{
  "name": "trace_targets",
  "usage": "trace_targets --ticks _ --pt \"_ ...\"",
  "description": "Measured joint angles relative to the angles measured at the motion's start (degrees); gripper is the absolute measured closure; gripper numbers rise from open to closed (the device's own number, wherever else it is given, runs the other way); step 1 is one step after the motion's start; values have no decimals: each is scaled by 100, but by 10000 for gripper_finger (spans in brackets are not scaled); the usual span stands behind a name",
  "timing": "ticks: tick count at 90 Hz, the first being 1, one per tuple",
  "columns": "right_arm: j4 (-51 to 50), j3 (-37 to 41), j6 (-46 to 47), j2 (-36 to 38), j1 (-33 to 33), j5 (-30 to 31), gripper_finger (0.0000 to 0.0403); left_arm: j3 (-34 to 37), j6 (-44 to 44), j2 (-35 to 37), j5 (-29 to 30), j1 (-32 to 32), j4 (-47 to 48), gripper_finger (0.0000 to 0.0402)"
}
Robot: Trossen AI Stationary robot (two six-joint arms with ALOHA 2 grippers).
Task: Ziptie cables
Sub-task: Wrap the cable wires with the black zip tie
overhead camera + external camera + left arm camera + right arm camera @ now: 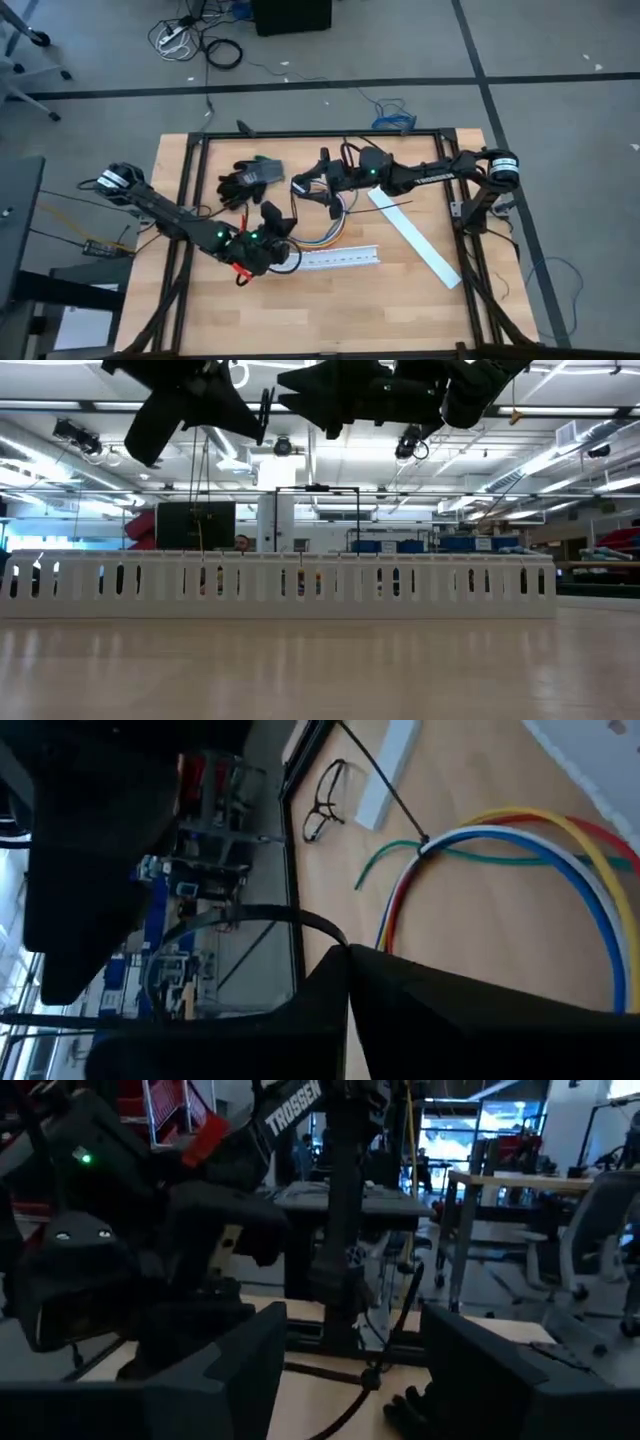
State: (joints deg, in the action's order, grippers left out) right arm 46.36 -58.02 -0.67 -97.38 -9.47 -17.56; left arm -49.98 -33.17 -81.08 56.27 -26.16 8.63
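The cables are a bunch of coloured wires lying in a curve on the table's middle; the left wrist view also shows the cables. The ziptie, a thin straight black strap, lies flat; in the left wrist view one end of the ziptie meets the cables where they bunch. My left gripper is shut on a black cord, just left of the cables and above the table. My right gripper hovers open at the far middle, with nothing gripped between its fingers. My left gripper has a black cord's end pinched where its two fingertips meet. The cord arches away from the tips, clear of the table. The fingers themselves hide how far back the cord reaches.
A white slotted channel lies near the table's middle front and fills the low view. A long white flat strip lies slanted at the right. Dark gloves sit at the far left. A pair of black-framed glasses lies beyond the cables.
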Motion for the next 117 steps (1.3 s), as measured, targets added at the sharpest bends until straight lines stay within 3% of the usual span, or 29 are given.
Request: trace_targets --ticks 18,64,117 --pt "6 0 -6 0 -2 18 186 0 -366 -2 -261 146 -499 401" --pt "-56 0 -105 0 -101 201 193 0 -522 -2 -278 143 -488 401" --pt "-58 0 -101 0 -98 199 306 0 -520 -2 -321 184 -494 401"
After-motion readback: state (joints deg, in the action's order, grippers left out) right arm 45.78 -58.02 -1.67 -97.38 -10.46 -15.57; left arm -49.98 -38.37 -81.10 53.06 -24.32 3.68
